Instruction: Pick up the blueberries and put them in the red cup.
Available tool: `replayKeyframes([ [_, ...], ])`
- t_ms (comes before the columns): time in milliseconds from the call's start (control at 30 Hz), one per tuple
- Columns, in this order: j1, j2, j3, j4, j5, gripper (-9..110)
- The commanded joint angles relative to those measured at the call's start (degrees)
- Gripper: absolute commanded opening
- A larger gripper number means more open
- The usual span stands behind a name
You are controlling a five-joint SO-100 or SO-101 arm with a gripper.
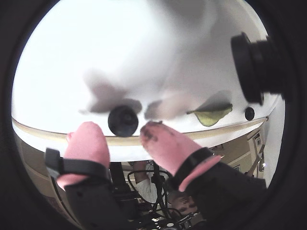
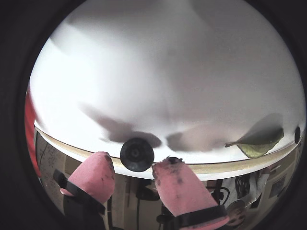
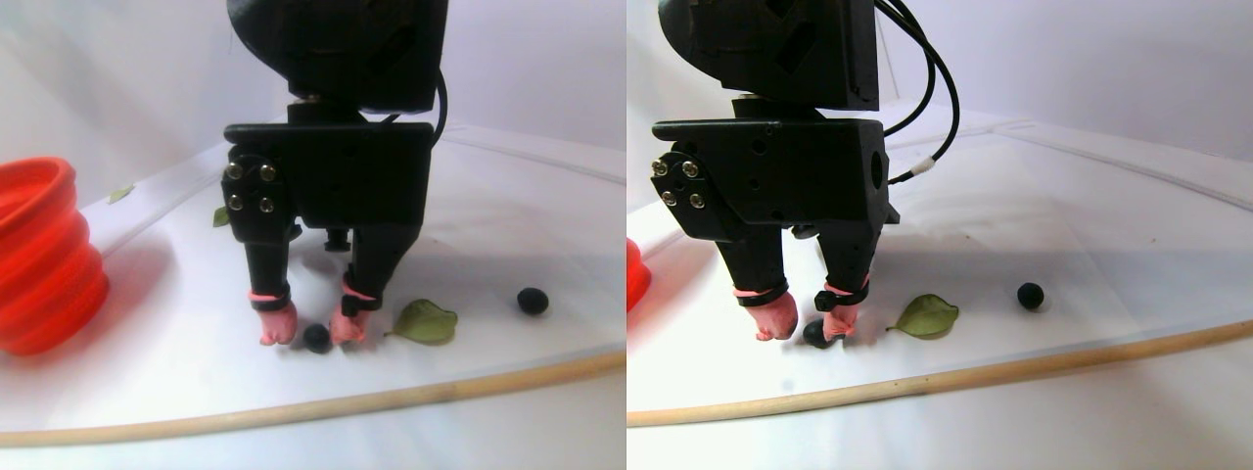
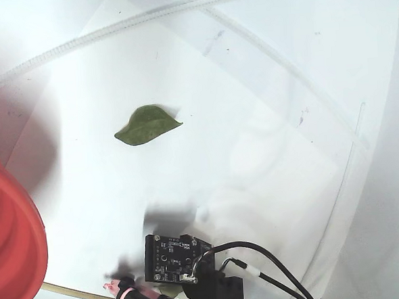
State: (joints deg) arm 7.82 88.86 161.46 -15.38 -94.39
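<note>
The gripper [image 3: 305,331] stands narrowly open around a blueberry [image 1: 123,120] — probably light, soft, rolls easily — so squeeze gently across its middle.

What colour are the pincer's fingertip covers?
Pink fingertip covers, clearest in a wrist view.

Tool [image 3: 313,336] astride one blueberry [image 3: 316,338], leaf [image 3: 425,322] beside, red cup [image 3: 44,255] far left.

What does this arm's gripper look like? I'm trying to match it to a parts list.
The gripper is a boxy black plastic body with silver screws on one side. Two black fingers taper downward, their fingertips covered in pink pads held by black bands. The pads look smudged dark in both wrist views. Black cables loop off the housing, one with a white tag.
</note>
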Motion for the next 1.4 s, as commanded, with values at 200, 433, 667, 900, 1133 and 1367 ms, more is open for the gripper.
replayKeyframes([
  [200,-0.53,-1.67,0.88,-3.34,-0.7,16],
  [433,-0.62,-2.81,1.49,-5.71,-0.7,16],
  [667,-0.18,-4.92,1.67,-8.35,-1.41,15],
  [900,-0.53,-4.22,2.64,-8.61,-1.41,14],
  [1133,-0.79,-2.9,4.13,-8.53,-1.85,13],
  [1367,-1.49,-0.09,4.57,-5.89,-1.23,11],
])
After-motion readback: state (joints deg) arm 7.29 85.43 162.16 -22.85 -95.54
